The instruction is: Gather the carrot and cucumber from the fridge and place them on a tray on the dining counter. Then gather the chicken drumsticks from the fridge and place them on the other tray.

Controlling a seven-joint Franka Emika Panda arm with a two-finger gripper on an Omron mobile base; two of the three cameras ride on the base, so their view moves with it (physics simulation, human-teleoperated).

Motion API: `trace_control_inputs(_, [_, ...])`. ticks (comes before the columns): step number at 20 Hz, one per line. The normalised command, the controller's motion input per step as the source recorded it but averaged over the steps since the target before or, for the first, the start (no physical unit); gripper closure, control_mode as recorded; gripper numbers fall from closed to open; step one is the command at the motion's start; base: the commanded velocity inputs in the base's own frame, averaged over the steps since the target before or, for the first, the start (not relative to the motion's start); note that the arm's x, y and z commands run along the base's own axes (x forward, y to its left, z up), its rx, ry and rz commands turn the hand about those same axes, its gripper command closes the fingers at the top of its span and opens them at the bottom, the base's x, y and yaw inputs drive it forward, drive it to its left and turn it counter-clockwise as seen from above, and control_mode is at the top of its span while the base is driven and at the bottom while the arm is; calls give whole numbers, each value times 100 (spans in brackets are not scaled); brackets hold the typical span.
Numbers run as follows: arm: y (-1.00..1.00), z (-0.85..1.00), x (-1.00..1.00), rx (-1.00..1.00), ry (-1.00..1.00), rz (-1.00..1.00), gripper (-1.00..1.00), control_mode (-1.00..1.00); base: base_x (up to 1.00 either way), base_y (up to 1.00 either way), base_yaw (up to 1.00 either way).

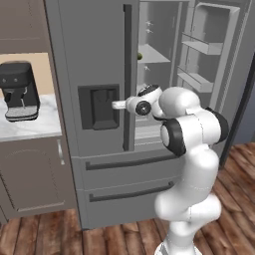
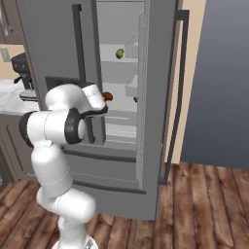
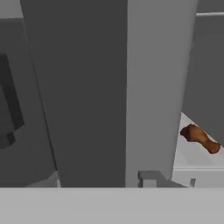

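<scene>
Kitchen fixtures beside the fridge

A black coffee machine (image 1: pixel 19 90) stands on a pale marble counter (image 1: pixel 35 127) above brown cabinet doors (image 1: pixel 31 174). Reddish wooden floorboards (image 2: pixel 204 204) run below, and a dark grey wall panel (image 2: pixel 219 82) rises at right.

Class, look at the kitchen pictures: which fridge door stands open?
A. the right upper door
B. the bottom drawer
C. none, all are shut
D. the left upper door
A: the right upper door is swung out, baring the shelves, while the left door with the dispenser and both drawers are shut.
</scene>
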Motion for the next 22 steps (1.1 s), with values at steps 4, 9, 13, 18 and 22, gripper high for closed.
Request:
trace_control_inputs(4, [29, -2, 32, 4, 0, 9, 100, -100, 0, 0, 0])
trace_control_inputs(9, [36, -1, 36, 6, 0, 12, 100, -100, 0, 0, 0])
trace_control_inputs(13, [47, 0, 15, 4, 0, 10, 100, -100, 0, 0, 0])
trace_control_inputs(18, [63, 0, 0, 0, 0, 0, 100, -100, 0, 0, 0])
trace_control_inputs(22, [72, 0, -6, 0, 0, 0, 100, -100, 0, 0, 0])
